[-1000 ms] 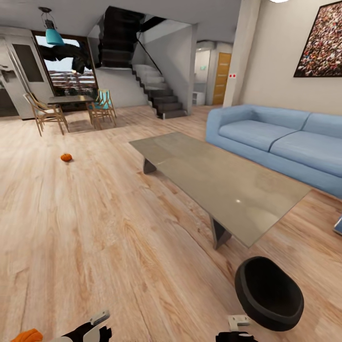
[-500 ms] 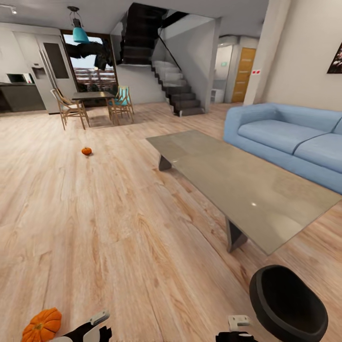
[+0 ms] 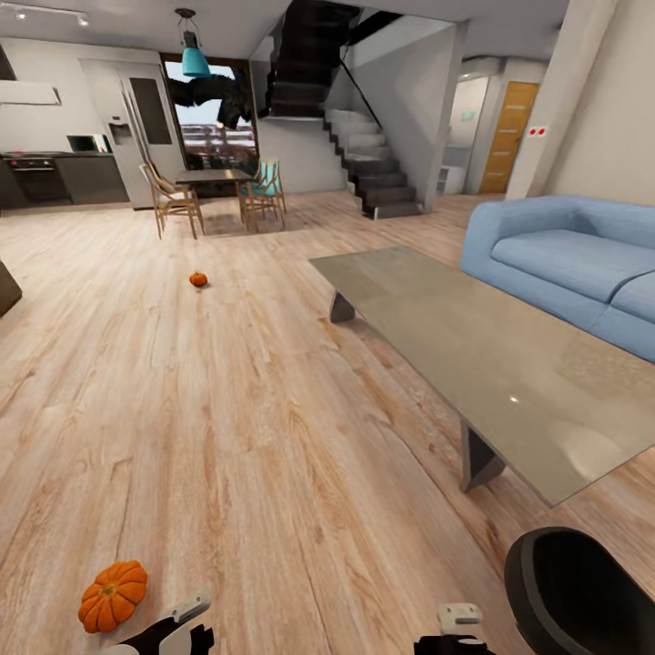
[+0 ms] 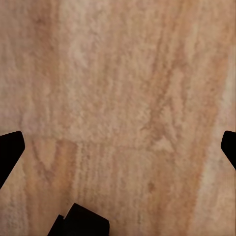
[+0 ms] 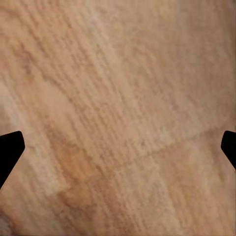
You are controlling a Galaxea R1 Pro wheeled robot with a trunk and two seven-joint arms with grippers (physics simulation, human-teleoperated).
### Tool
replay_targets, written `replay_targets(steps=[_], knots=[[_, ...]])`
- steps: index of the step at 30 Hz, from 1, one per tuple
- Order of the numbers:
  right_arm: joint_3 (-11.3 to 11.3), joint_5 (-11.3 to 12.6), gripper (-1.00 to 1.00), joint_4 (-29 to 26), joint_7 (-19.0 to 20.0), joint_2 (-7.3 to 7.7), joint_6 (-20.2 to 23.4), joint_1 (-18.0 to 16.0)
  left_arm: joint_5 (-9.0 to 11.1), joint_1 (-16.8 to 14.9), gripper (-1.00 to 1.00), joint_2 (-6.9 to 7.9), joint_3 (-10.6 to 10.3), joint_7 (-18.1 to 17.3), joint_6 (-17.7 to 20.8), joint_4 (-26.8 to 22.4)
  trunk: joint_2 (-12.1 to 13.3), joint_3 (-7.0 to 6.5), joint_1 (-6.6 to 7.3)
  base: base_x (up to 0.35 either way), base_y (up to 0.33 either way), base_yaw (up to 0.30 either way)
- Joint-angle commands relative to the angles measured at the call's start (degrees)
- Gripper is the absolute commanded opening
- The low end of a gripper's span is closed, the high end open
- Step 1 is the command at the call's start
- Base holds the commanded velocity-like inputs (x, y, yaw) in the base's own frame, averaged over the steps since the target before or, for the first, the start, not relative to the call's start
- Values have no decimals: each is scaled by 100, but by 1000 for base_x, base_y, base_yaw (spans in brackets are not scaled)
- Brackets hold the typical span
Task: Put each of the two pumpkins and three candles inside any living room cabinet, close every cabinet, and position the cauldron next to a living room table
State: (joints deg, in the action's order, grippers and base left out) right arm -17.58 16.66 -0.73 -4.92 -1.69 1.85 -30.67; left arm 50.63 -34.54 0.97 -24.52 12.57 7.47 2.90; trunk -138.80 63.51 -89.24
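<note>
One orange pumpkin (image 3: 113,596) lies on the wood floor at the near left, just left of my left arm's end. A second pumpkin (image 3: 198,279) sits far off on the floor toward the dining set. The black cauldron (image 3: 582,596) stands on the floor at the near right, close to the end of the grey coffee table (image 3: 473,350). My left gripper (image 4: 118,145) hangs open over bare floorboards, fingertips (image 4: 10,150) wide apart. My right gripper (image 5: 118,145) is likewise open above bare floor. The candles and the cabinet are out of view.
A blue sofa (image 3: 573,264) stands behind the coffee table at the right. A dining table with chairs (image 3: 214,191) is at the back, a staircase (image 3: 364,173) beside it, and a kitchen counter (image 3: 55,177) at the far left. A dark furniture corner (image 3: 5,287) juts in at the left edge.
The camera has swung left: the sofa and table slid right, the kitchen came into view, and the near pumpkin shows fully. The grippers keep their place in the picture.
</note>
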Motion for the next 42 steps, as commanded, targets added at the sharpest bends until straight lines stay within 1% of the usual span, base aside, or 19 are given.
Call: replay_targets(steps=[1, 7, 19, 23, 24, 36, 42], knots=[[0, -2, 100, 1, 0, 4, 0, 0, 0, 0, 100, 0, 0, 0, 0, 0, 0, 1, 0, 0, 0, 41], [0, -2, 100, 11, 1, 43, 4, 0, 0, 0, 100, 0, 1, 0, 0, 0, 0, 2, 0, 0, 0, 8], [0, -6, 100, 2, -9, 15, -8, 0, -5, 0, 100, 0, 0, 0, 0, 0, 0, 3, 0, 0, 0, 0], [0, -12, 100, 2, -9, 23, -8, 0, -2, 0, 100, -7, 3, 0, 0, -4, 0, 3, 0, 0, 0, 0], [0, 2, 100, 2, -6, 44, -9, 0, -1, 0, 100, -25, 8, 0, 0, -18, 0, 3, 0, 0, 0, 0], [0, 0, 100, 1, -9, 45, -9, 0, 0, 0, 100, -22, 9, 2, 0, -18, 481, -213, 264, 0, 0, 0], [0, 24, 100, 1, -9, 40, -9, 0, 0, 0, 100, -19, 9, 8, 0, -17, 722, -284, 395, 0, 0, 0]])
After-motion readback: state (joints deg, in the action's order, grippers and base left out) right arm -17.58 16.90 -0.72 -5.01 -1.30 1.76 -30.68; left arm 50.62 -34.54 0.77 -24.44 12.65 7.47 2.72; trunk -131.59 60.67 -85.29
